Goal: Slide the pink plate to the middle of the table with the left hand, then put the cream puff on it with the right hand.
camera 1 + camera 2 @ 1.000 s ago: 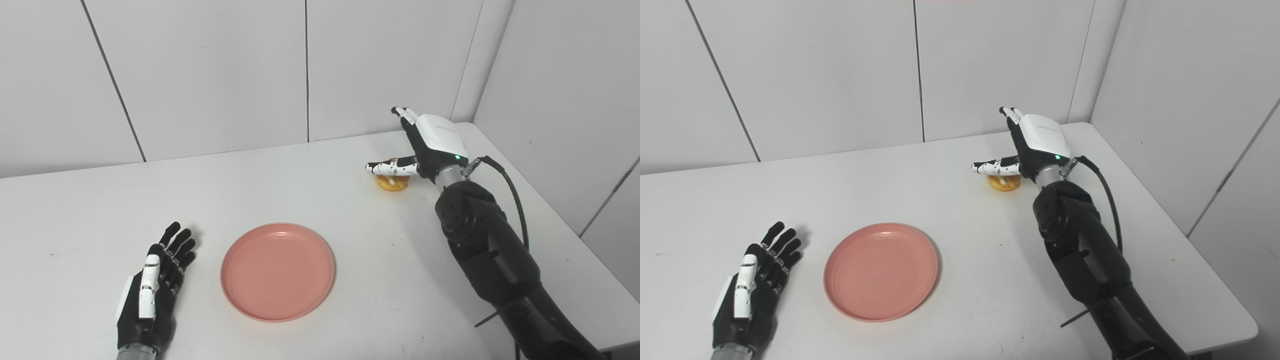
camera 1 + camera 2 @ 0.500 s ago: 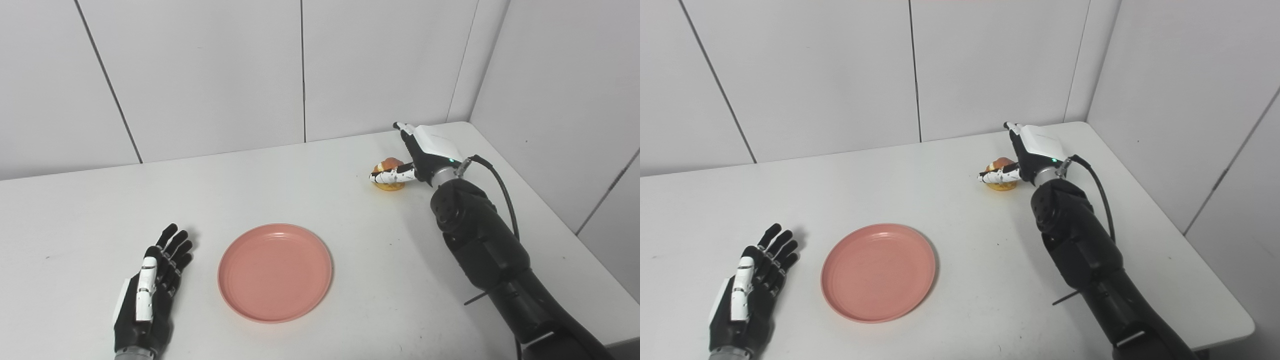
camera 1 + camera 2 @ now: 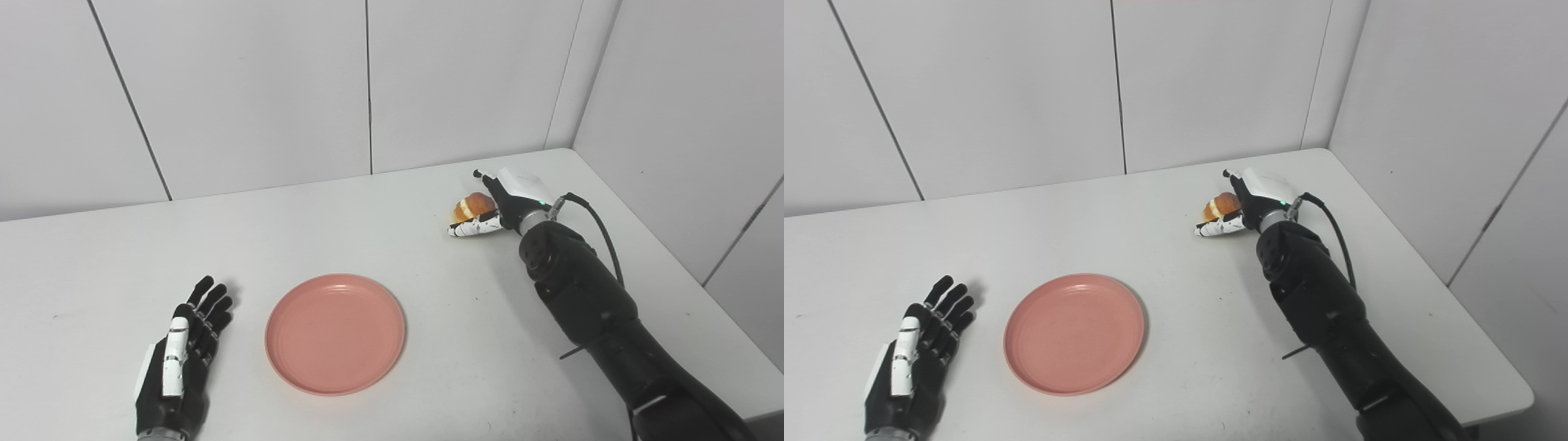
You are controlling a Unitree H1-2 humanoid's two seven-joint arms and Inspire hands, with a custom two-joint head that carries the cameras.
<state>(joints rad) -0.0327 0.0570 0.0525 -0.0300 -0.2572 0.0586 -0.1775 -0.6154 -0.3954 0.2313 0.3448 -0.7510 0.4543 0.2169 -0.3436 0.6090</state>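
The pink plate lies flat near the middle of the white table, with nothing on it. My left hand rests on its edge on the table, palm toward the plate, just left of it, open and apart from its rim. The cream puff, golden with a pale filling line, sits at the far right of the table. My right hand is low around it, open: its fingers reach past the puff's far side, and its thumb lies stretched along the near side. Whether the hand touches the puff is unclear.
Grey wall panels stand close behind the table and along its right side. The table's right edge runs just beyond my right arm. A black cable loops off the right wrist.
My right hand has dropped from above the cream puff to table level, bringing the puff between fingers and thumb. The left hand and plate stayed put. The view shifted slightly.
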